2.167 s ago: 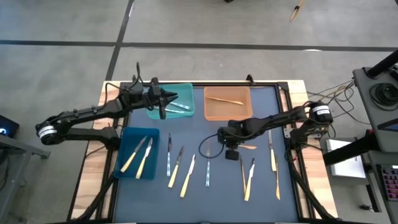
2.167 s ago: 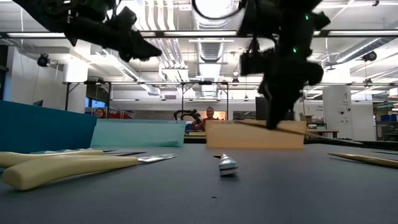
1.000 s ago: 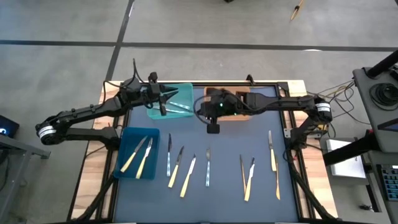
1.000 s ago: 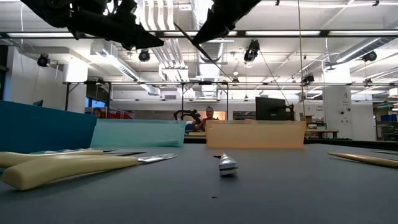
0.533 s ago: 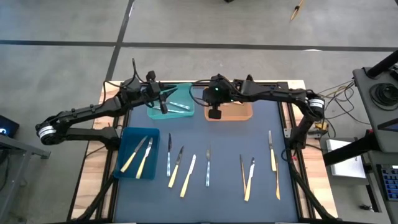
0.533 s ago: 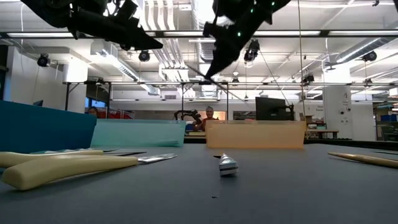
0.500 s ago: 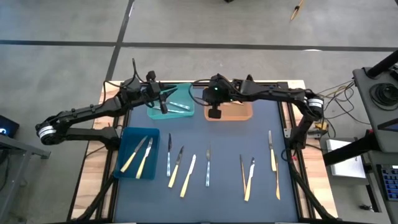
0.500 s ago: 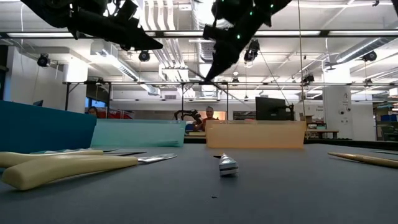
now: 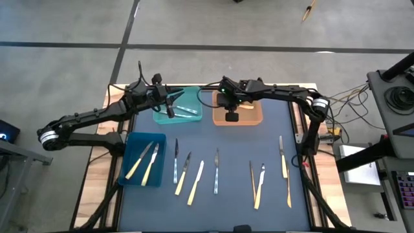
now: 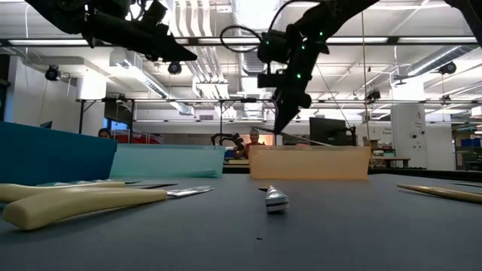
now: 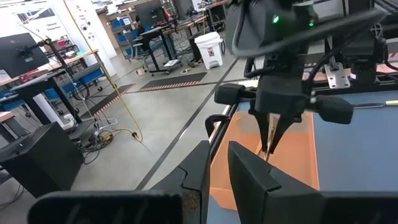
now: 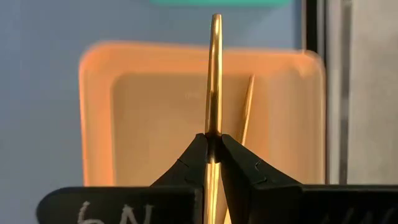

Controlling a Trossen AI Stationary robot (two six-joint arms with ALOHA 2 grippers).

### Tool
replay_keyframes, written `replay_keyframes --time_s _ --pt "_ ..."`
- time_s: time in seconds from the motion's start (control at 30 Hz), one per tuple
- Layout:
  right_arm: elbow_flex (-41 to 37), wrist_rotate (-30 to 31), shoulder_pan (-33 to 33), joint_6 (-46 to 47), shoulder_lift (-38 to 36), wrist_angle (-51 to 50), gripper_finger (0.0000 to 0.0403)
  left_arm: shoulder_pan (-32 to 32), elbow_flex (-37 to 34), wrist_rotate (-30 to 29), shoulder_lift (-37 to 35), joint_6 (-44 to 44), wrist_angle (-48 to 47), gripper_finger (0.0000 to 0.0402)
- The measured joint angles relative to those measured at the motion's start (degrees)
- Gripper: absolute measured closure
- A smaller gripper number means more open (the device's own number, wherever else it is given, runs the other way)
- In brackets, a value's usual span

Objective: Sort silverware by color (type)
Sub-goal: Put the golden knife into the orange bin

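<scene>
The right gripper point(image 12: 212, 151) has swung from mid-table to hang over the orange bin point(image 12: 130, 112); its jaws are pinched shut on an orange-tan utensil point(image 12: 214, 74), with a like piece point(image 12: 246, 109) lying in the bin just beyond them; release looks next. The left gripper point(image 11: 216, 163) hovers over the teal bin point(image 9: 189, 95), jaws nearly closed, seemingly empty; other silverware point(image 9: 196, 182) waits on the table point(image 9: 233, 149).
</scene>
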Motion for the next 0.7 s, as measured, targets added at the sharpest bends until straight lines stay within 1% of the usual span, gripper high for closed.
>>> replay_keyframes --time_s 0.3,0.7 --pt "-0.9 -0.2 -0.3 -1.3 0.0 -4.0 0.0385 0.0 0.0 0.0 0.0 0.2 -0.1 0.0361" --pt "-2.1 -0.2 -0.5 -1.1 0.0 -3.0 0.0385 0.0 0.0 0.0 0.2 0.2 -0.2 0.0361"
